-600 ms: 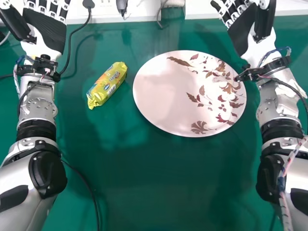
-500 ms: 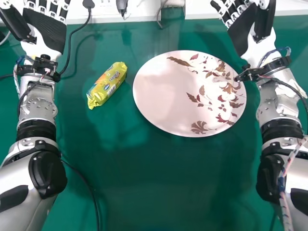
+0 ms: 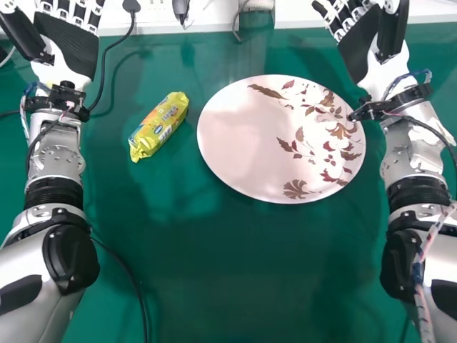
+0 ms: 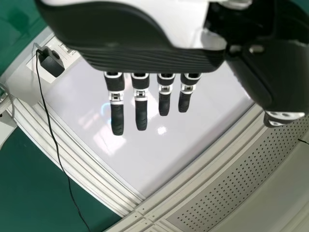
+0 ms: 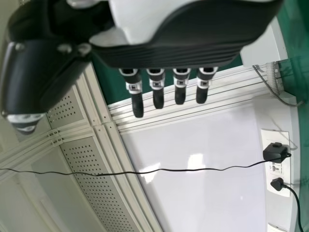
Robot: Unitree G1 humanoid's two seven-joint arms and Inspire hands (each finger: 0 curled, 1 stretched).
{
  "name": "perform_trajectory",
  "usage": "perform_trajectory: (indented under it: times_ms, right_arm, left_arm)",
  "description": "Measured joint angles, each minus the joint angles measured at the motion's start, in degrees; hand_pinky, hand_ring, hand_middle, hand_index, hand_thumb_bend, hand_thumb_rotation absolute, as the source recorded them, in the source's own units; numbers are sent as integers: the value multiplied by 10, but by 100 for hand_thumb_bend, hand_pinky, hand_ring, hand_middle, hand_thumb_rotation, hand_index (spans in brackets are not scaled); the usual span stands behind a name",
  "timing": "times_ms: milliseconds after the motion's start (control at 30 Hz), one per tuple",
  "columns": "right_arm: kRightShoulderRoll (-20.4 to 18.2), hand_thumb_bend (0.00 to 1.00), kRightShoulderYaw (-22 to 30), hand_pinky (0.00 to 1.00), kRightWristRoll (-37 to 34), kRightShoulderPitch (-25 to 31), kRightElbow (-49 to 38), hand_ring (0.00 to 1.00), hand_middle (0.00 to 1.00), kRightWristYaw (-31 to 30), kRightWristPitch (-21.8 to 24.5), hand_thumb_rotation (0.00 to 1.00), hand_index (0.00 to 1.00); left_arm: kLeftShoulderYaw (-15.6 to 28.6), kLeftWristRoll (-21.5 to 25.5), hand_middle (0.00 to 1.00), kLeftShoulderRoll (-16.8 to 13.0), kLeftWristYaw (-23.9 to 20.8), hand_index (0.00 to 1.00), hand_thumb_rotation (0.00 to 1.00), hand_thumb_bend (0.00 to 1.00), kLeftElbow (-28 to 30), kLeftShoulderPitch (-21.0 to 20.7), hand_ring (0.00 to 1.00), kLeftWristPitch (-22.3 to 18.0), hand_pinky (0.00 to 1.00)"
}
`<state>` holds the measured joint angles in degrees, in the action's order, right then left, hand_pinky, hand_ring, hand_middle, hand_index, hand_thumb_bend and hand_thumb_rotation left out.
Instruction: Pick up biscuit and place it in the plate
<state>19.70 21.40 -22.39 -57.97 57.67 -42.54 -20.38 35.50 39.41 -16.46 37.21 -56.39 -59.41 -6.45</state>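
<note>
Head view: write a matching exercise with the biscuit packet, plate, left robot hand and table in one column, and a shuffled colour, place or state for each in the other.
1. Biscuit packet
2. Plate
3. Left robot hand
4. Table

A. Pale pink with a brownish leaf pattern
B. Plain green, beneath the packet
C. Open, at the view's upper left
D. Yellow wrapper, left of the plate

Right pairs: 1-D, 2-A, 3-C, 4-B

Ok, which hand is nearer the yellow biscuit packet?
The left hand: the packet lies left of the plate, while the right hand is beyond its right half.
</note>
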Motion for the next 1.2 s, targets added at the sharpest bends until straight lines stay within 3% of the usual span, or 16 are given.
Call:
perform_trajectory:
  times_ms: [533,633,867,1200]
  right_arm:
    - [0,99,0,97,0,0,0,98,100,1,0,50,91]
    - [0,100,0,99,0,0,0,98,100,3,0,45,89]
    - [0,100,0,91,0,0,0,96,97,1,1,40,86]
    - [0,100,0,90,0,0,-1,93,96,5,2,44,83]
  left_arm:
    - [-3,-8,99,0,-7,100,58,81,3,1,85,-9,74]
    - [-11,-26,99,1,-22,100,58,81,26,5,85,-34,75]
    - [-45,-86,99,3,-65,100,57,81,99,43,86,-109,75]
    - [-80,-136,98,4,-133,100,56,82,188,95,85,-130,72]
